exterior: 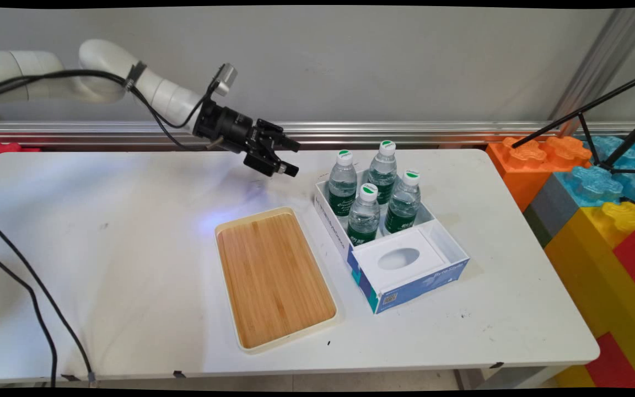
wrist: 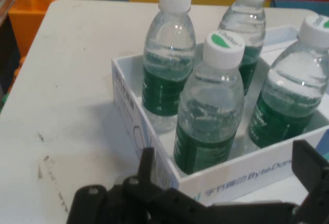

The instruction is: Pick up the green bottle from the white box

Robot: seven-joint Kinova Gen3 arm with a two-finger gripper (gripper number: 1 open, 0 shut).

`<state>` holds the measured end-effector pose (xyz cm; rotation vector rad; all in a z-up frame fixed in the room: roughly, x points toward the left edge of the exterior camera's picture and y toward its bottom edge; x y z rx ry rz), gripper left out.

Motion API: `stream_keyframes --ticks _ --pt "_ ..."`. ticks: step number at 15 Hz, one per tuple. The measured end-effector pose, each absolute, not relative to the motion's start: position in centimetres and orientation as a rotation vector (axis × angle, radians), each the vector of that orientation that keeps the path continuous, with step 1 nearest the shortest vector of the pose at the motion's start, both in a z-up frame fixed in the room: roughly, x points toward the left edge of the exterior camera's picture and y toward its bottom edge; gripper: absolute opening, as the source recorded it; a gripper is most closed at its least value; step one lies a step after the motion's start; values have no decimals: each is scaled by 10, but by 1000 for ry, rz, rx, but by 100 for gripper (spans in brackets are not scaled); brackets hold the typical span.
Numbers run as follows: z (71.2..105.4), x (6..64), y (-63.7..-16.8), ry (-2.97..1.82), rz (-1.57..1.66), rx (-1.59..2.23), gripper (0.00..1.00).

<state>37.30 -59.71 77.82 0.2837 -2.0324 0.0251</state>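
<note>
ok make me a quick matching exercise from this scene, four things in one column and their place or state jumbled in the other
Things:
1. gripper
2. wooden tray
3. water bottles
4. toy bricks

Place or state:
A. upright in the white box
B. beyond the table's right end
C. in the air, open
D. flat on the table, nothing on it

Pairs: 1-C, 2-D, 3-A, 4-B

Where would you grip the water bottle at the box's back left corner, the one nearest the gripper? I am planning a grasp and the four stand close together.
Judging by its upright pose, take that bottle at the neck just under the white cap, from above. The neighbouring bottles and the box wall crowd its body, while the open gripper hovers to its left.
</note>
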Motion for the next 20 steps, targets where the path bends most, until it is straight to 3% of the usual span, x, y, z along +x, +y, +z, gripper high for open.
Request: stream_keyframes --ticks 20 --pt "734 335 -593 -1956 42 212 100"
